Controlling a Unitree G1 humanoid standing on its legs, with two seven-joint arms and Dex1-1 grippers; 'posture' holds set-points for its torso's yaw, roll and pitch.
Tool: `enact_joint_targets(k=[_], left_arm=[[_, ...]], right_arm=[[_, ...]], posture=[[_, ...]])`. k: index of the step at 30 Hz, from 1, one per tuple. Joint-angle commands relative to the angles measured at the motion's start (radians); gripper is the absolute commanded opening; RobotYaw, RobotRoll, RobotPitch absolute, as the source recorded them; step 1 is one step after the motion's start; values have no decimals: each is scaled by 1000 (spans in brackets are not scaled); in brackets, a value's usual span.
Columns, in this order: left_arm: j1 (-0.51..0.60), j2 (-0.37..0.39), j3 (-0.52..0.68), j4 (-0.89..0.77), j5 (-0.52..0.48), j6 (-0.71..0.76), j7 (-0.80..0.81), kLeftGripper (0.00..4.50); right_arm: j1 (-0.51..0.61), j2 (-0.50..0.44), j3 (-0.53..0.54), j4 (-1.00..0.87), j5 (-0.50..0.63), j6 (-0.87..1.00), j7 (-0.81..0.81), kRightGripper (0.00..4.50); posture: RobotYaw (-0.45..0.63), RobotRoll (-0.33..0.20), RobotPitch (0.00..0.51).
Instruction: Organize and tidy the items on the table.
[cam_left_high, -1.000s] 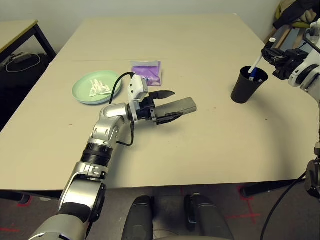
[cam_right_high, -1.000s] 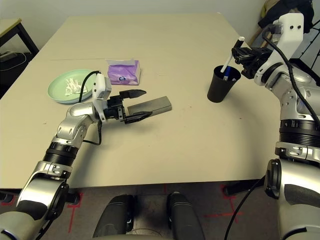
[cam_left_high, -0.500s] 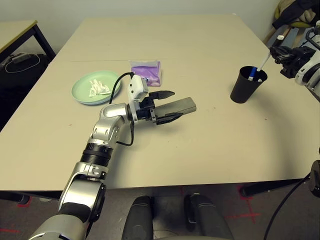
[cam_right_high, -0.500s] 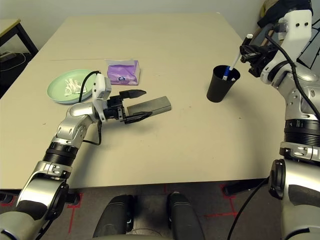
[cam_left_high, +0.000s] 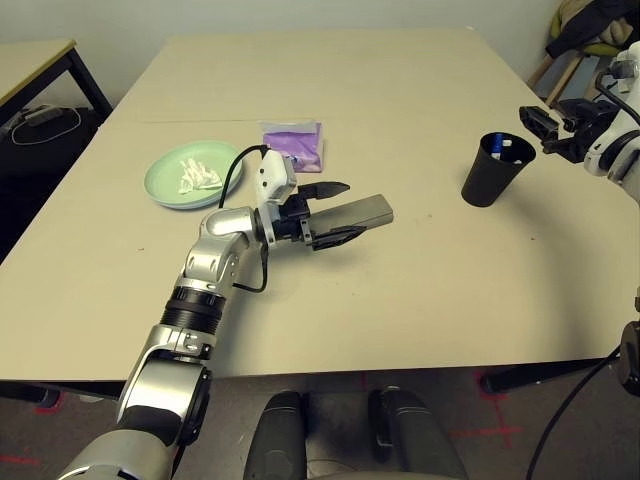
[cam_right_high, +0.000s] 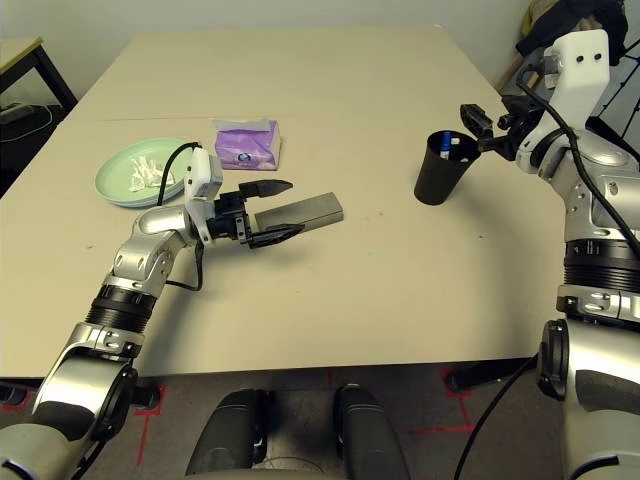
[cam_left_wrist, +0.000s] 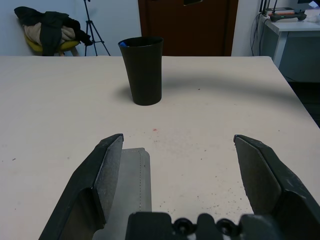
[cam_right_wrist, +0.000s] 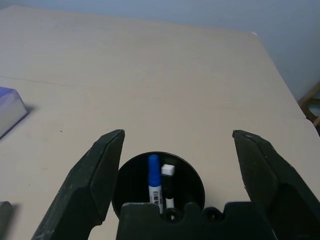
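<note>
The right pincer (cam_right_high: 478, 128) hangs wide and empty just above the black cup (cam_right_high: 441, 167) at the desk's (cam_right_high: 400, 300) three o'clock; inside stand two markers (cam_right_wrist: 160, 185), upright for storage; the left pincer (cam_left_high: 335, 210), spread wide, is above the glasses case (cam_left_high: 360, 211) near centre, likely readying a grasp.

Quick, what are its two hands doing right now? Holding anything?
Left gripper: open, holding nothing; the grey case lies on the table below its fingers.
Right gripper: open and empty, above the black cup with two markers inside.
</note>
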Motion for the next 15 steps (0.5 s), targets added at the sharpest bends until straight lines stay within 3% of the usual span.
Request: enact_joint_targets(k=[1,8,11,15], left_arm=[[3,6,-4,-19,3,4,0,4500],[-5,-7,32,-20,-3,8,72,4500],[-1,-36,79,-36,-4,14,194,4500],[13,-86,169,-26,40,-44,451,4500]], right_arm=[[10,4,-1,-3,-2,-8,3,4458],[67,80,-26,-100,94,-133,132,4458],[143,127,-26,-147,122,-246,211,4458],[230,219,-24,-209,140,-298,179,4458]], posture=[[108,0,71],[99,0,68],[103,0,68],[111,0,71]])
